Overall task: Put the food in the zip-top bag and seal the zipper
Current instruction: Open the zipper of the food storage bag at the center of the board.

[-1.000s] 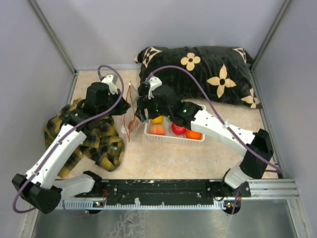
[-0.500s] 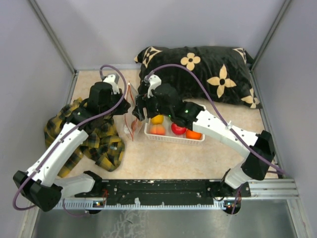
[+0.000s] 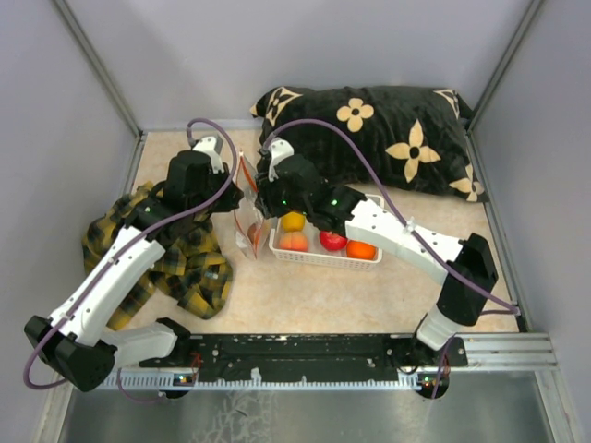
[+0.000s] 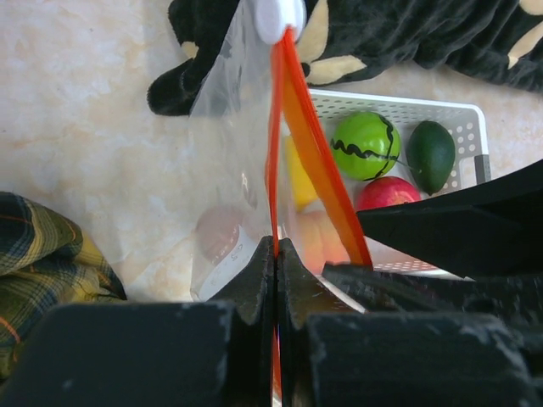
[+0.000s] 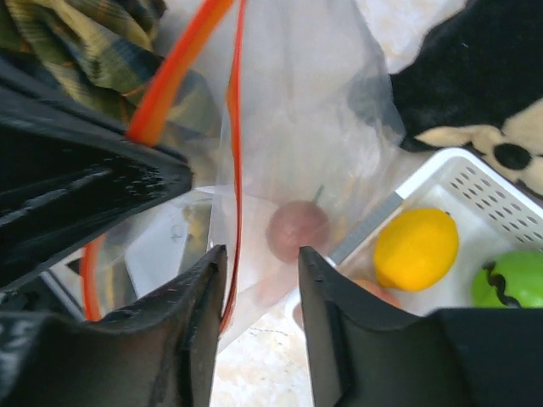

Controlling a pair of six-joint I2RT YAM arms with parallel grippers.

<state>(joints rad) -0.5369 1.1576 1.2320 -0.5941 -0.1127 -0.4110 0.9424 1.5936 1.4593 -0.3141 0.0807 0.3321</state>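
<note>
Zip-top bag (image 5: 297, 127) hangs upright, its zipper (image 4: 276, 127) clamped in the left pincer (image 4: 277, 250) while the half-open right pincer (image 5: 259, 254) straddles the other lip, seemingly to spread the mouth.

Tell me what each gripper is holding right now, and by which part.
The left gripper pinches the zip-top bag by its zipper strip. The right gripper straddles the zipper's other half, jaws apart, holding nothing yet.

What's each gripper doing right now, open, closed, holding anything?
Left gripper: shut on the zipper of the zip-top bag.
Right gripper: open, jaws on either side of the bag's edge, not pinching it.
</note>
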